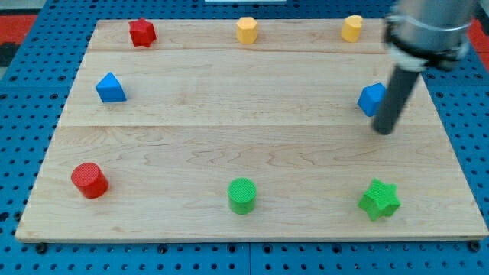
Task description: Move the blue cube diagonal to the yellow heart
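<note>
One camera view is being read: the blue cube point(371, 98) is being touched at its four o'clock side by my tip point(384, 130), with the yellow heart point(351, 28) at twelve o'clock. No claw is fitted. Most pushing is being judged undone.

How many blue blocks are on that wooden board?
2. A blue triangular block sits near the view's left edge; a blue cube sits at the view's right, partly hidden behind the rod, just left of my tip.

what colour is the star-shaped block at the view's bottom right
Green. The star block shows clearly in the camera view, the only view.
</note>
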